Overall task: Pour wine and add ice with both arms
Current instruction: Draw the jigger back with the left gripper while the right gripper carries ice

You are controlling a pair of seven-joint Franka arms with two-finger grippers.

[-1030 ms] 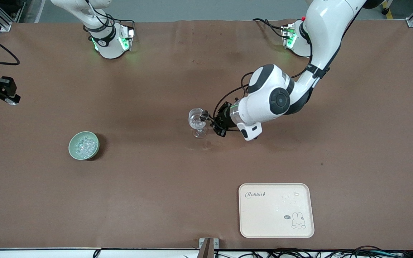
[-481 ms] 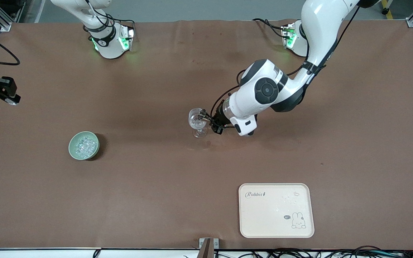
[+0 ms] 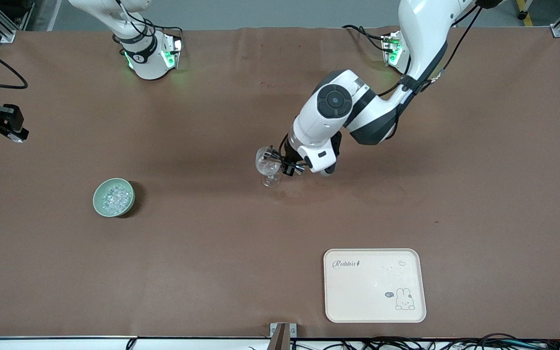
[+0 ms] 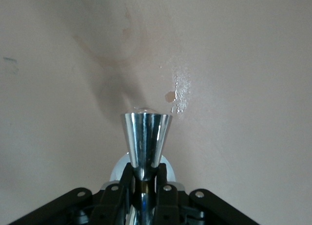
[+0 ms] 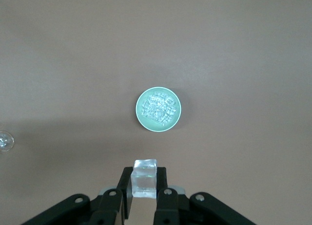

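The stemmed glass (image 3: 267, 164) stands mid-table. My left gripper (image 3: 287, 163) is beside its cup, shut on the waist of a steel jigger (image 3: 274, 155) tipped over the rim. The left wrist view shows the gripper (image 4: 144, 174) shut on the jigger (image 4: 145, 135). The ice (image 3: 113, 197) lies heaped in a green bowl (image 3: 97, 192) toward the right arm's end. My right gripper (image 3: 16, 136) hangs high at that end. In the right wrist view the gripper (image 5: 145, 186) is shut on a clear cube (image 5: 145, 178) above the table, short of the bowl (image 5: 141, 120) of ice (image 5: 158, 108).
A cream rabbit tray (image 3: 357, 291) lies near the front edge toward the left arm's end. A wet patch (image 4: 178, 88) marks the table by the glass. The glass also shows small in the right wrist view (image 5: 4, 141).
My left arm's forearm has swung round toward the robot bases and its wrist has turned, with the jigger staying at the glass rim. The right gripper has not moved.
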